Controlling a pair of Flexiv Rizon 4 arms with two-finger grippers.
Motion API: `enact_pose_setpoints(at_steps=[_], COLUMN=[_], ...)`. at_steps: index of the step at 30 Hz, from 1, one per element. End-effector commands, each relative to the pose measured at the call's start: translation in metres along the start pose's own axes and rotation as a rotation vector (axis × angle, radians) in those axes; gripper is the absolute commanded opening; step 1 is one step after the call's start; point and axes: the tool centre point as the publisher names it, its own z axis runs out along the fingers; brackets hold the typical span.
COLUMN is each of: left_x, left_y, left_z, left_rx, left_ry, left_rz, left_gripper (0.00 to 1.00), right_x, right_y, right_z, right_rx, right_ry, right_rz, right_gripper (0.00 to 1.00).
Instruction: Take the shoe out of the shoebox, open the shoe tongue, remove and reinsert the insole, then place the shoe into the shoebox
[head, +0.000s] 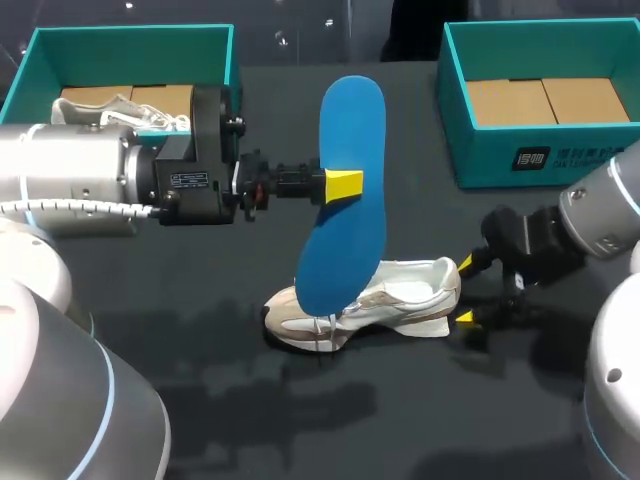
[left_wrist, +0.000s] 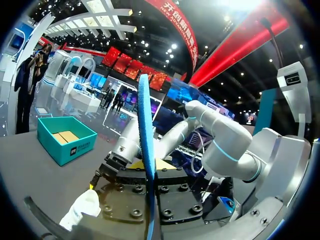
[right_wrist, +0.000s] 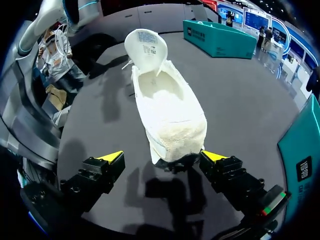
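My left gripper (head: 343, 185) is shut on a blue insole (head: 350, 130) and holds it upright on end above the table, its lower end hanging over the toe of the shoe. In the left wrist view the insole (left_wrist: 145, 115) shows edge-on between the fingers of that gripper (left_wrist: 150, 167). The white shoe (head: 400, 298) lies on the dark table, toe toward my left, tongue pulled open. My right gripper (head: 467, 290) stands open at the heel; the right wrist view shows the shoe (right_wrist: 165, 105) just ahead of that gripper (right_wrist: 164, 157), untouched by either finger.
A teal shoebox (head: 30, 65) at the back left holds a second white shoe (head: 120, 108). Another teal shoebox (head: 455, 110) stands at the back right with only its cardboard floor showing. The dark tabletop (head: 300, 420) is bare in front of the shoe.
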Motion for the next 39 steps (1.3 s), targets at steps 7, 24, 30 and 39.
enact_pose_setpoints(at_steps=[7, 24, 30, 39], left_x=[0.001, 0.001, 0.001, 0.001], left_y=[0.002, 0.002, 0.002, 0.002], left_z=[-0.001, -0.001, -0.001, -0.001], left_rx=[0.004, 0.004, 0.004, 0.004], left_ry=[-0.001, -0.001, -0.001, -0.001], left_rz=[0.0, 0.0, 0.0, 0.0], left_gripper=[0.0, 0.0, 0.0, 0.0], right_x=[0.008, 0.013, 0.011, 0.005], right_y=[0.017, 0.029, 0.031, 0.056], right_z=[-0.009, -0.009, -0.012, -0.021], right_rx=[0.408, 0.504, 0.517, 0.518], right_ry=[-0.026, -0.078, -0.111, -0.145], right_rz=[0.018, 0.022, 0.001, -0.039], right_gripper=[1.0, 1.0, 1.0, 1.0])
